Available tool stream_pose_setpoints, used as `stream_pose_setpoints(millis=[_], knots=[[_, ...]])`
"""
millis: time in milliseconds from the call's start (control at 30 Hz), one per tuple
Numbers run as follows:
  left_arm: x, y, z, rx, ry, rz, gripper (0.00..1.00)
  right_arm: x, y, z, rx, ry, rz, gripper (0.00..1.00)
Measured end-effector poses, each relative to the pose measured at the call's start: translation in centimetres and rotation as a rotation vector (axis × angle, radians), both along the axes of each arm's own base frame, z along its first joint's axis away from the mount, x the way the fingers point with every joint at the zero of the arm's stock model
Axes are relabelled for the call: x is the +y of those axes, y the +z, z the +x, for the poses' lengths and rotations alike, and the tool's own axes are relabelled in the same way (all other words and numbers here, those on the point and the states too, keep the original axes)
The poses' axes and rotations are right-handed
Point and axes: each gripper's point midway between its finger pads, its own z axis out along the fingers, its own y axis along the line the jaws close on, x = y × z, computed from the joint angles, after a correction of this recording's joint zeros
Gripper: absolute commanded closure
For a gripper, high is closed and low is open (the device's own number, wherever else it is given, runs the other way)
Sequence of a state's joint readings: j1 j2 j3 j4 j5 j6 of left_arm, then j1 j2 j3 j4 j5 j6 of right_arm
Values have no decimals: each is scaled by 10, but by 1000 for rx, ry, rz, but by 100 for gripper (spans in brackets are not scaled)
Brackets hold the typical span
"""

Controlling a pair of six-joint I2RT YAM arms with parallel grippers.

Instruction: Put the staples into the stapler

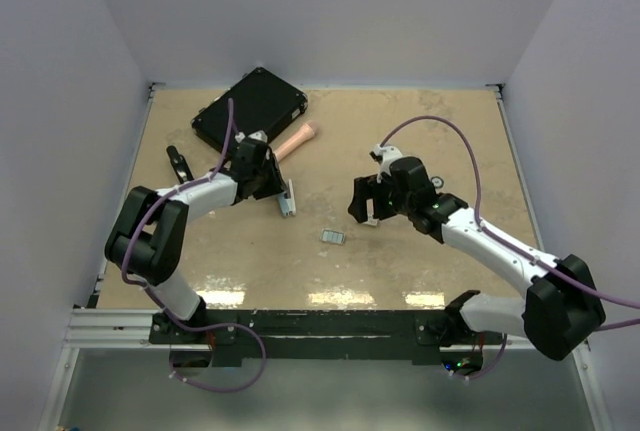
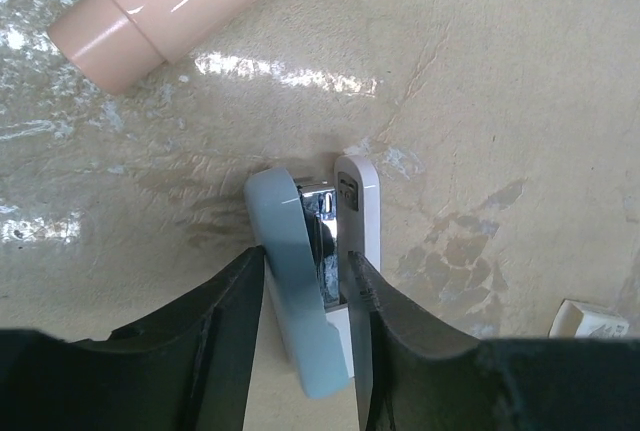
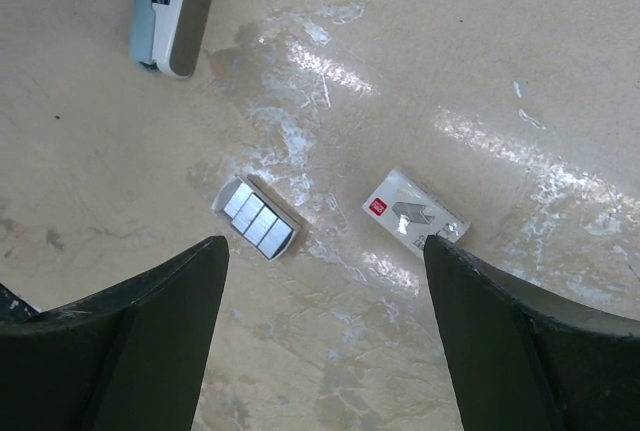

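So the left hand [image 2: 306,263] had its two fingers [image 2: 228,343] pressed in on either side of the stapler [image 2: 290,236], partway closed. From the wrist view it looked like an actual pinch on it rather than just hovering around it. The stapler seemed to be hinged open, with the pale blue top leaning away from the white base and a bit of shiny metal showing between them. I couldn't make out any staples sitting in there.

The right hand [image 3: 325,261] was spread wide with nothing in it, hanging over the staples [image 3: 257,217]. Those lay flat on the counter [image 1: 420,121], near and to the right of the stapler, apart from it. Just right of them was a small white staple box [image 3: 415,214].

Further out, a pink tube [image 2: 170,1] lay just beyond the stapler and a black case [image 1: 250,111] sat at the far left.

My read: the stapler was secured and opened, but picking up the staples and dropping them in was all left to do.
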State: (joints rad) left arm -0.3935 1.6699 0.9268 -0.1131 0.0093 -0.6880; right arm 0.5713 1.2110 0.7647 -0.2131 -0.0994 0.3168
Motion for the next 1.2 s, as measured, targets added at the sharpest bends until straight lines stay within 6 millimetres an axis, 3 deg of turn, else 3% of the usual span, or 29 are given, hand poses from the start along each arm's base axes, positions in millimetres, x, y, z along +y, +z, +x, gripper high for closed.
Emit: stream_pose_setpoints(millis=[167, 333, 500, 733, 1000, 1200], knots=[[1, -4, -3, 17, -1, 6, 58, 16, 0, 2, 7, 25, 14, 17], [4, -10, -5, 34, 7, 21, 83, 34, -1, 5, 14, 52, 28, 17], [3, -7, -2, 19, 3, 18, 99, 52, -1, 8, 32, 72, 75, 17], [6, -1, -8, 2, -20, 27, 100, 86, 0, 18, 76, 69, 229, 17], [8, 25, -21, -73, -52, 0, 100, 130, -7, 38, 154, 80, 406, 15], [6, 29, -28, -89, -76, -22, 100, 156, -15, 54, 190, 95, 494, 15]])
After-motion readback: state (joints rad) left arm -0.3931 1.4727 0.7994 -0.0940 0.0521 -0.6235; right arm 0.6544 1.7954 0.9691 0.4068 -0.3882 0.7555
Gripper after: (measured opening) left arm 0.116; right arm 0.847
